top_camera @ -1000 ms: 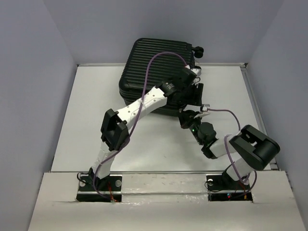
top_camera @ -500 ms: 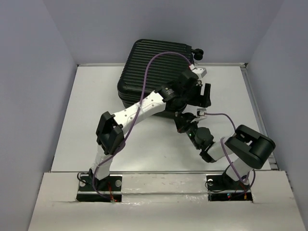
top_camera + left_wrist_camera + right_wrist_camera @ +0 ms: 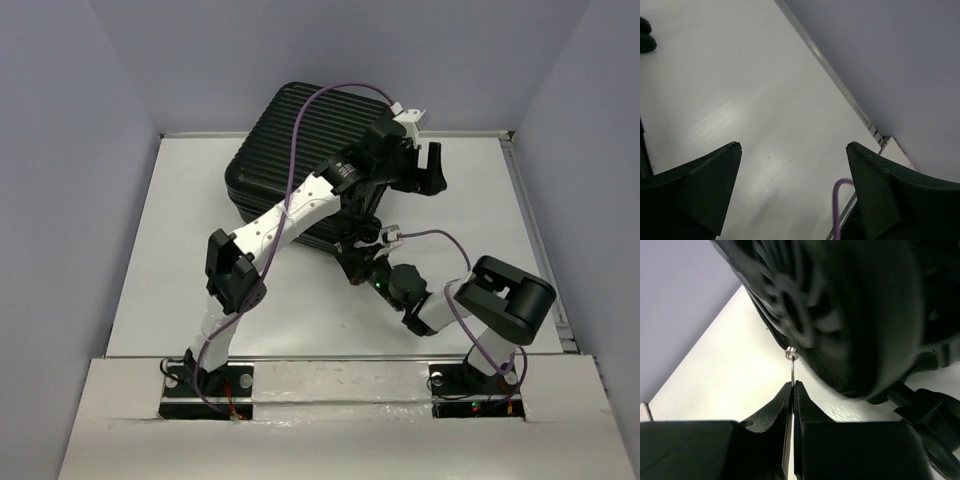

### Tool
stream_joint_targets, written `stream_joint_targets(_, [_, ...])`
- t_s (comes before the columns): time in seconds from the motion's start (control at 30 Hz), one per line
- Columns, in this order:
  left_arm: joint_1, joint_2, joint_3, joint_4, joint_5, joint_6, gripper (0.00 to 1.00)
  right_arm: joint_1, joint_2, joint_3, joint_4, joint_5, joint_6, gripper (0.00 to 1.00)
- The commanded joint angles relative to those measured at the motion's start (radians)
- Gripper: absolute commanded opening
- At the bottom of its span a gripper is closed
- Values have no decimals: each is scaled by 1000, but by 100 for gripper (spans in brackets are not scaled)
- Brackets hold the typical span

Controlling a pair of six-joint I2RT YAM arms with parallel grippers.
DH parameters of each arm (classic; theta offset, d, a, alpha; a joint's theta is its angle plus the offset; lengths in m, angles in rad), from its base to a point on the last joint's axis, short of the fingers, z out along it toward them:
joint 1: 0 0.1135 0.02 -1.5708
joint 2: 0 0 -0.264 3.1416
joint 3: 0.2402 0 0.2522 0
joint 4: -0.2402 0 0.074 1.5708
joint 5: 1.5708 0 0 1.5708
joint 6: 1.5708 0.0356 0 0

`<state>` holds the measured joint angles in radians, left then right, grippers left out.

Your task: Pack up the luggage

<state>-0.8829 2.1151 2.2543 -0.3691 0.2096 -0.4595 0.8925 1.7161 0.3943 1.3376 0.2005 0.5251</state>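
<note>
Jo: Luggage (image 3: 300, 160) has turned since a second ago, its near side swinging left. Left pincer (image 3: 792, 147) has spread wide and lifted by the far-right corner, holding nothing.
Sam: Right pincer (image 3: 792, 385)?
Jo: Clamped on the zipper pull (image 3: 791, 356), at the near edge of the case.
Sam: Risk?
Jo: Nothing braces the shell. If it tugs the zip, the whole case probably drags across the worktop (image 3: 190, 260) instead of unzipping. The thin tab could also slip from the tips.
Sam: Case itself?
Jo: Black ribbed hard shell, lying flat at the far middle of the worktop, skewed. Looks closed, as far as I can tell.
</note>
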Motion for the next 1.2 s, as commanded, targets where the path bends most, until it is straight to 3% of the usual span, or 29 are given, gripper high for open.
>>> stream_joint_targets(0.0, [42,-244,-230,68,-19,32,99,-13,-132,-107,24,16,-8,17])
stream_joint_targets(0.07, [117,-394,-347,130,-24,22,99,-13,-183,-103,-78,-25,-10,41])
stream_joint_targets(0.1, [151,-443,-457,142,-35,15,99,-13,-240,-101,-169,-44,-20,63])
stream_joint_targets(0.23, [365,-683,-718,180,-79,2,99,-13,-430,-126,-412,-26,-33,88])
stream_joint_targets(0.33, [577,-823,-876,174,-82,10,99,-23,-603,-109,-651,14,-37,97])
stream_joint_targets(0.43, [766,-851,-981,171,-108,41,99,-23,-751,-65,-874,72,-40,98])
stream_joint_targets(0.47, [816,-853,-1008,186,-81,36,99,-32,-777,-57,-905,83,-43,96])
stream_joint_targets(0.5, [923,-842,-1047,208,32,27,99,-52,-799,-46,-958,91,-50,91])
stream_joint_targets(0.6, [992,-756,-1036,226,122,33,99,-87,-846,27,-1054,86,-60,84])
stream_joint_targets(0.7, [998,-679,-987,255,311,33,99,-156,-822,116,-1107,15,-89,99])
stream_joint_targets(0.73, [998,-666,-984,304,361,18,99,-168,-807,142,-1120,-7,-99,100])
stream_joint_targets(1.03, [954,-436,-908,351,611,-16,99,-256,-589,357,-1235,-36,-160,100])
stream_joint_targets(1.1, [897,-397,-918,349,570,-4,99,-274,-540,388,-1235,-62,-180,99])
stream_joint_targets(1.17, [840,-391,-935,348,530,13,99,-289,-523,403,-1235,-85,-183,90])
